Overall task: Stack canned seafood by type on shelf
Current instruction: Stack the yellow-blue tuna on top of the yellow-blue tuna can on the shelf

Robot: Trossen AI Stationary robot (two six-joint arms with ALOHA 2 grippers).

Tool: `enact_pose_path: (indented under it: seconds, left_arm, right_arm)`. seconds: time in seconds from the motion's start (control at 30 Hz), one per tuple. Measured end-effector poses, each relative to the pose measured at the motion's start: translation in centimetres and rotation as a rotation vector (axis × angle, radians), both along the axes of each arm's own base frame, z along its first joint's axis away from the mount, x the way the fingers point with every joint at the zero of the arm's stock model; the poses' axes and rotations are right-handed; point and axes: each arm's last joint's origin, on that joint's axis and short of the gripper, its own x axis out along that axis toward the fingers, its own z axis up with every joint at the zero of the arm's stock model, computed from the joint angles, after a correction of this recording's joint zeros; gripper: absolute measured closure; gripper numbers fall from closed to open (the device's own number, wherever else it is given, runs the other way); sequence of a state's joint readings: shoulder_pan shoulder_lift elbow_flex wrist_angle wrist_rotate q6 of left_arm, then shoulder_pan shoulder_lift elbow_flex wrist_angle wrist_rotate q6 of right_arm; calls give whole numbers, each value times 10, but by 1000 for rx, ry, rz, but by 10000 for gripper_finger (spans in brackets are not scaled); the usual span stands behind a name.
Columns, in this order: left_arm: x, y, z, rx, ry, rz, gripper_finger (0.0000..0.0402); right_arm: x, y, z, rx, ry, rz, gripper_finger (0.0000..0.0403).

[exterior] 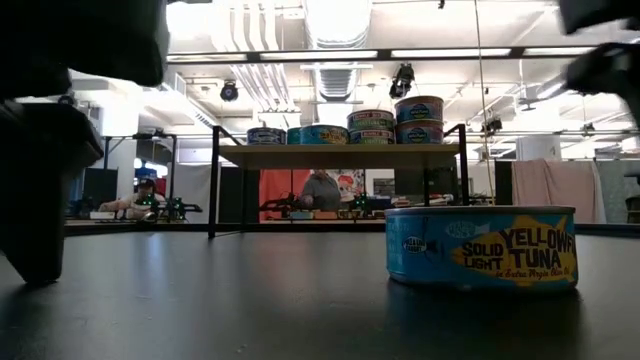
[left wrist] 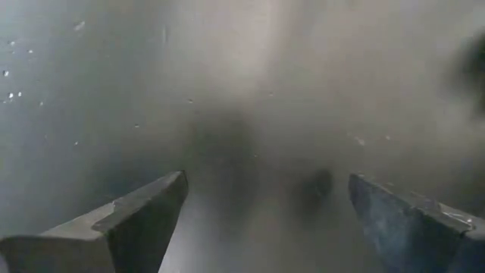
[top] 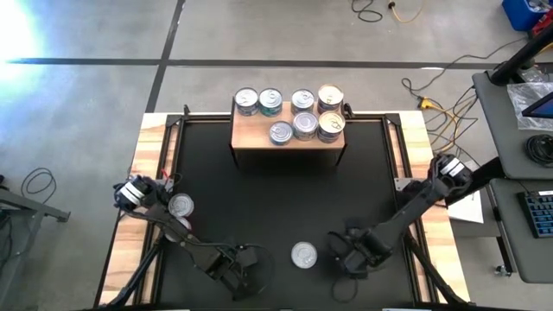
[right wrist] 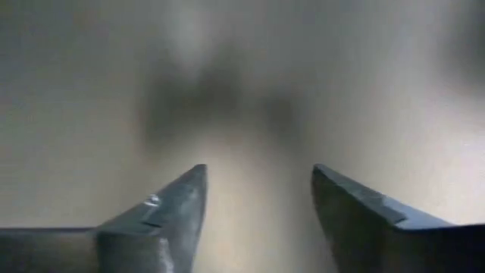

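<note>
The shelf stands at the mat's far edge and bears several tins; in the low view the right-hand tins are stacked two high. A blue tuna tin sits flat on the black mat near the front edge. Another silver-topped tin rests on the mat at the left, beside my left arm. My left gripper is open, low over the mat, left of the blue tin. My right gripper is open just right of that tin. Only bare mat shows between each pair of fingers.
The black mat has wood strips along its left and right sides. Cables lie on the floor beyond the shelf. A grey desk with a keyboard stands to the right of the table.
</note>
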State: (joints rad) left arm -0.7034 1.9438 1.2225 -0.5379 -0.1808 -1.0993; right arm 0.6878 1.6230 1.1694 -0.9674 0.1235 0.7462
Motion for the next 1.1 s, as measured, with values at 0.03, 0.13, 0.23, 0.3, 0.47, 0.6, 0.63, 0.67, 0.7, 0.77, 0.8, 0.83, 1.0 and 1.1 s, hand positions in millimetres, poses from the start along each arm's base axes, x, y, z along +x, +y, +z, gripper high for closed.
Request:
enact_pose_path:
  seconds: [0.03,0.13,0.23,0.3,0.47,0.6,0.63,0.67,0.7,0.77,0.8,0.83,1.0,1.1]
  left_arm:
    - [0,1,-1,-3,11,-13,37]
    - [3,2,-3,26,10,-53,33]
    - [7,0,-2,86,-28,-59,33]
    - [11,-2,-1,183,-110,-49,32]
    - [23,-11,1,252,-214,-50,32]
    - [27,-17,-12,235,-149,-127,32]
    - [29,-18,-14,226,-141,-145,32]
    - [31,-18,-16,213,-129,-155,32]
    - [34,-18,-18,202,-116,-162,32]
    - [40,-22,-19,200,-123,-147,32]
    - [43,-25,-18,206,-141,-137,32]
    - [48,-28,-17,214,-168,-127,32]
    - [66,-36,-12,259,-250,-86,32]
    - [81,-36,-16,280,-265,-104,32]
  right_arm:
    - [-5,2,0,-9,22,-38,159]
    - [-14,6,-2,3,75,-146,106]
    - [-19,13,-5,3,84,-213,61]
    - [-20,16,-9,-2,89,-221,41]
    - [-11,20,-26,-22,95,-212,30]
    - [3,25,-30,41,48,-189,30]
    - [7,27,-30,52,24,-174,30]
    - [9,28,-31,59,4,-157,30]
    - [12,30,-31,63,-18,-149,30]
    - [18,33,-33,62,-82,-131,30]
    - [22,34,-33,71,-115,-119,30]
    - [27,36,-33,78,-158,-107,30]
    - [50,36,-34,80,-336,-45,30]
    - [61,32,-33,96,-386,-10,30]
